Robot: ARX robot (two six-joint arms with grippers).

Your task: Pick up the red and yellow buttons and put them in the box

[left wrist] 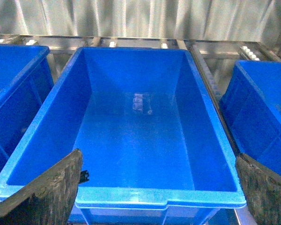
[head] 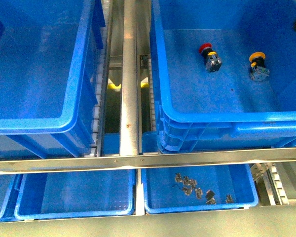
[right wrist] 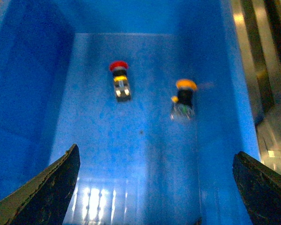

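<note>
I read this as factory or warehouse sorting line. Deep blue crates (head: 39, 123) sit on metal roller rails (head: 129, 84); shallow trays (head: 74, 210) below, one holding small metal parts (head: 197, 187). Corrugated metal wall (left wrist: 140, 18) behind.

Two buttons in the right crate (head: 286, 118), left crate (head: 49, 123) bare.

Red button (head: 209, 57) and yellow button (head: 257, 65) lying apart on the right crate's floor, caps toward the far wall. Metal rail (head: 129, 74) between the crates, crossbar (head: 138, 160) across the front. Below, shallow trays: right tray (head: 158, 197) with small metal clips (head: 197, 187), middle tray (head: 74, 195) alongside.
</note>
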